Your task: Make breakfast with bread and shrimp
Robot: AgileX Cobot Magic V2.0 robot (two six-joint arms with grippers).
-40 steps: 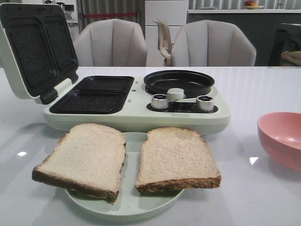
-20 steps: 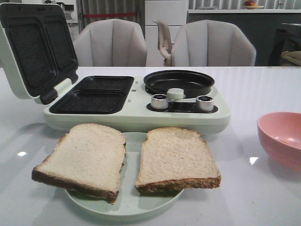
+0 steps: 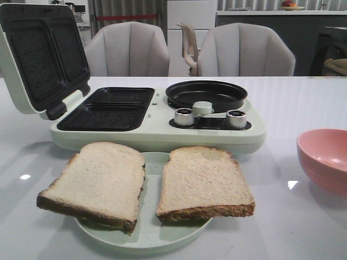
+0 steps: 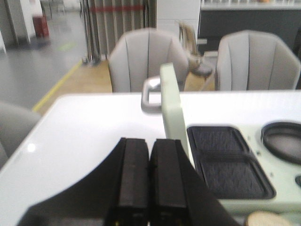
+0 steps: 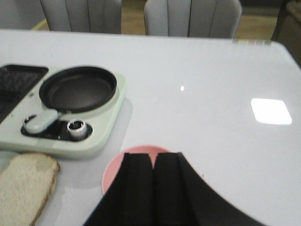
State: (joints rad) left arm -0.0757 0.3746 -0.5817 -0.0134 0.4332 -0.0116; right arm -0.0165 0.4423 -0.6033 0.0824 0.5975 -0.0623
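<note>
Seen from the front: two square slices of pale white bread with brown crusts (image 3: 146,184), lying side by side on a round pale green plate (image 3: 145,234), edges overhanging its rim. Just behind, a mint green breakfast maker (image 3: 157,122) with its black lid (image 3: 43,57) raised upright on the left, two dark sandwich wells, a round black frying pan (image 3: 206,95) and two silver knobs. At the right edge, a pink bowl (image 3: 325,160), cut off by the frame, its inside mostly hidden; no shrimp made out anywhere. Neither arm visible from the front.

From the left wrist: black left gripper (image 4: 149,176) pressed closed with pads meeting, holding nothing, hovering over white table (image 4: 84,136) beside the raised lid; only a sliver of bread at the bottom corner.

From the right wrist: black right gripper (image 5: 153,186) likewise closed and empty, covering most of the pink bowl; one bread slice cut off at the corner. Blurred grey chairs (image 3: 190,51) beyond.
</note>
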